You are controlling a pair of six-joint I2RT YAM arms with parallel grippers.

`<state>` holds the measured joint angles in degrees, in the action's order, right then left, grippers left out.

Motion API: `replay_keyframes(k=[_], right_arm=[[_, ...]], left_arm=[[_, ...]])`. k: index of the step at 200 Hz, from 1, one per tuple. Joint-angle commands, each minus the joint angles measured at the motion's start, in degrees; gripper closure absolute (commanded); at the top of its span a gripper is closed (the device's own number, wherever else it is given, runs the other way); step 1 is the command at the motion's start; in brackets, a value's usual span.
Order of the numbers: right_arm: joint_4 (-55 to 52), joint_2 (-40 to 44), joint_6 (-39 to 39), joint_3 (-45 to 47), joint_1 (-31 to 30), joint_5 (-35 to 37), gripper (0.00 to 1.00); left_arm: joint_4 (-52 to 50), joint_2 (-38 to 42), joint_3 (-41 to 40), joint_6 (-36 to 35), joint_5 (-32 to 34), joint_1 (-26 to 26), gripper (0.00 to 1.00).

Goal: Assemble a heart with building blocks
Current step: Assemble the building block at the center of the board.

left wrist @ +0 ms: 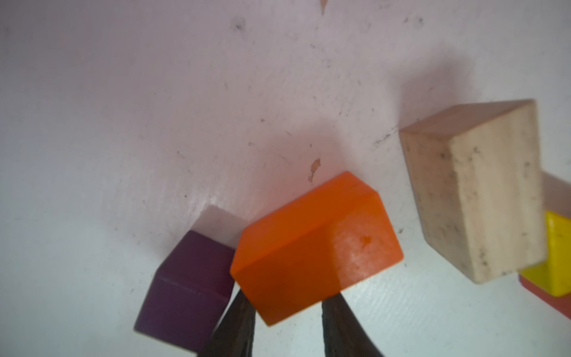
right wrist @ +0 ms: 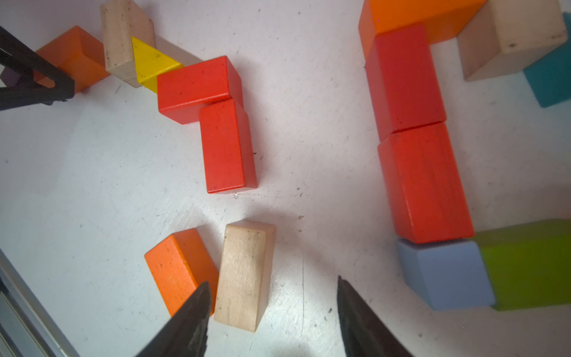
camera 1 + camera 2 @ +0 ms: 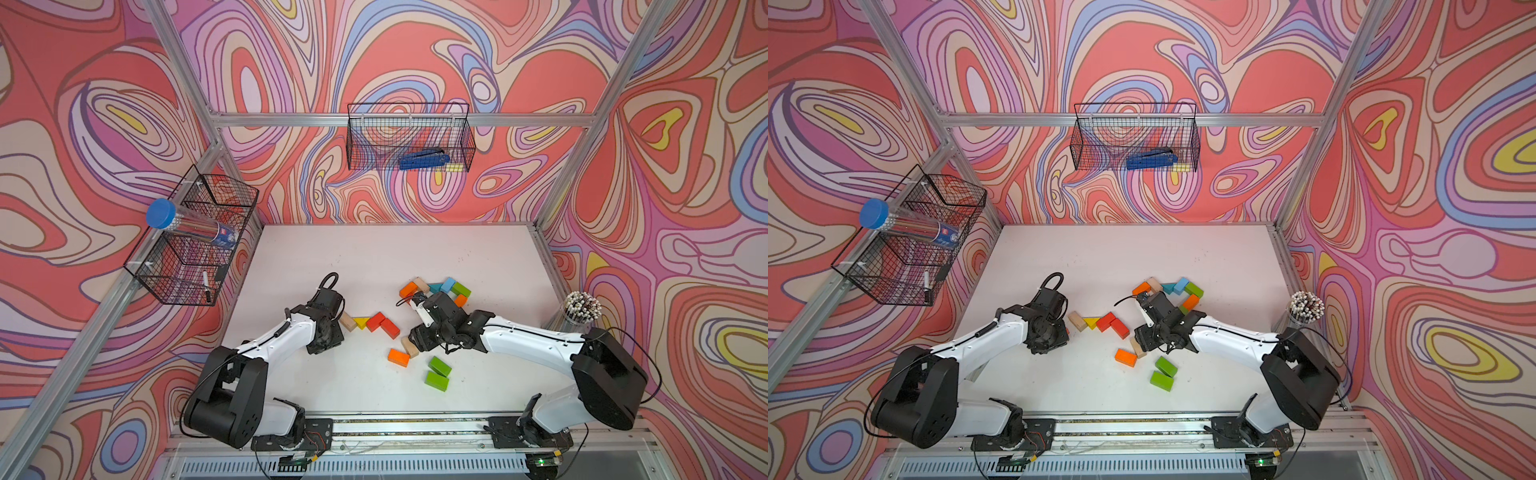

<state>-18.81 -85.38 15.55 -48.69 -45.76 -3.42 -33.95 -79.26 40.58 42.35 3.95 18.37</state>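
Two green bricks (image 3: 439, 365) lie nearest your side of the white table (image 3: 332, 257), close together. Just beyond them you have a loose orange brick (image 2: 180, 272) lying against a pale wood brick (image 2: 244, 275). Your right gripper (image 2: 272, 281) hangs over that pair with its jaws spread wide, gripping nothing.

Farther out on your left, the left gripper (image 1: 287, 295) straddles the near corner of a second orange brick (image 1: 315, 241), which touches a purple cube (image 1: 188, 290). Whether those jaws pinch the brick or only flank it cannot be told from the wrist view.

Near that brick, but apart from it, you have a row in which each piece touches the next. It is made of a wood block (image 3: 347, 321), a yellow wedge (image 3: 361, 322) and two red bricks (image 3: 376, 320) set in an L.

Beyond, partly under your right arm, sits the far cluster. The right wrist view shows a red pair (image 2: 426, 182) laid end to end, with a light blue cube (image 2: 445, 272) at one end beside a far green brick (image 2: 531, 265). In both top views a far orange brick (image 3: 408, 289), a teal piece (image 3: 435, 287) and a light blue brick (image 3: 1181, 285) line its far edge.

At the table's right edge stands a pencil cup (image 3: 582, 307). On the back wall a wire basket (image 3: 374, 137) holds a blue tool (image 3: 422, 160).
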Motion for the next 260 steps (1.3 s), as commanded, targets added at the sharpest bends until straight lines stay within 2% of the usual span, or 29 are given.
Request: replay_keyframes(k=[1, 260], right_arm=[[0.1, 0.1, -0.3, 0.3, 0.2, 0.5, 0.34], [-0.8, 0.4, -0.9, -0.5, 0.7, 0.9, 0.35]], left_arm=[[0.5, -0.1, 1.8, -1.6, 1.7, -0.4, 0.62], [3.0, -3.2, 4.6, -3.1, 0.6, -0.4, 0.61]])
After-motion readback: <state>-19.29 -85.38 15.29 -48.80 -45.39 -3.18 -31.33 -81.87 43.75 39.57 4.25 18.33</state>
